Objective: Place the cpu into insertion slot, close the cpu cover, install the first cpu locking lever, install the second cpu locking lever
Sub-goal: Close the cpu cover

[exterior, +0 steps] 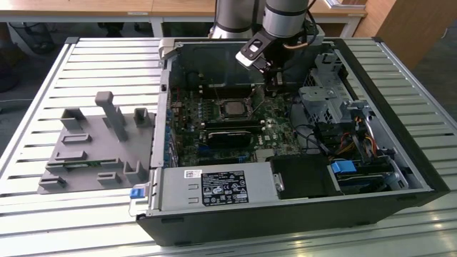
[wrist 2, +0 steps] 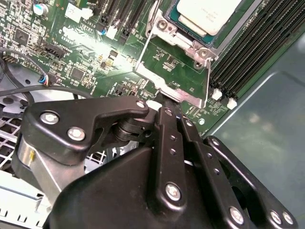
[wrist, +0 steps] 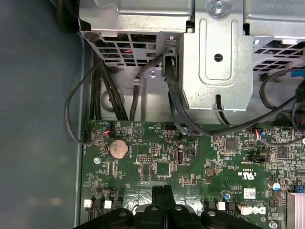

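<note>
Gripper (wrist: 162, 191) closing tight, jaws pressing together at open cover (wrist 2: 170, 89) edge; cpu (wrist 2: 209, 13) sitting in slot (wrist 2: 165, 27).

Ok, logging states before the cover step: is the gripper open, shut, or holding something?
Gripper: shut, fingertips at the edge of the open cpu cover; it does not grip the cover.
</note>
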Controlling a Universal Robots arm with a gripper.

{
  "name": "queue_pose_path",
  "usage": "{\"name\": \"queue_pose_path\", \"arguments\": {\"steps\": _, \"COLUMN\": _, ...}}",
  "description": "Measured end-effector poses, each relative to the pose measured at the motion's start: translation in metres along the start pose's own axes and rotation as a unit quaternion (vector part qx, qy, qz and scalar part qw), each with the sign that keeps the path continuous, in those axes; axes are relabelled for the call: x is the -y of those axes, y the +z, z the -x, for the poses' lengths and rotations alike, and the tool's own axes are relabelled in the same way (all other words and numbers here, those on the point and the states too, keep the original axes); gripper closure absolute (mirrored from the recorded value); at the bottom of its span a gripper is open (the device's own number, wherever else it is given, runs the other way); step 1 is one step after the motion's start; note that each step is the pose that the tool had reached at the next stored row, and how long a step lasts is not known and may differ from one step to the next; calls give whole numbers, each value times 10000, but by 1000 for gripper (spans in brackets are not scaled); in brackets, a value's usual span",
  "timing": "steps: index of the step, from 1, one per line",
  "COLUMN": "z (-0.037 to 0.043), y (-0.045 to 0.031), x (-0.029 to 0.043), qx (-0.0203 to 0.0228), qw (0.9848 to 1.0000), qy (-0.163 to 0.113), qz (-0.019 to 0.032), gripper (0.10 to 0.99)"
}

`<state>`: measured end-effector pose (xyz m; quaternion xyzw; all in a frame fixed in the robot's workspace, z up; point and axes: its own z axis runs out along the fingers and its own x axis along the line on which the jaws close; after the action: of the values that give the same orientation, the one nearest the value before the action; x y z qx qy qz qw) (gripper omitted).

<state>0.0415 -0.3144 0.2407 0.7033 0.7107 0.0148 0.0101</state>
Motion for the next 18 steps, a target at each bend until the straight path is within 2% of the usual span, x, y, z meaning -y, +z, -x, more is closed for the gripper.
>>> {"name": "queue_pose_path", "arguments": {"steps": 18, "z": -3, "y": -7, "x": 238, "qx": 0, "qw": 10000, "qy": 0, "qz": 0, "gripper": 980}}
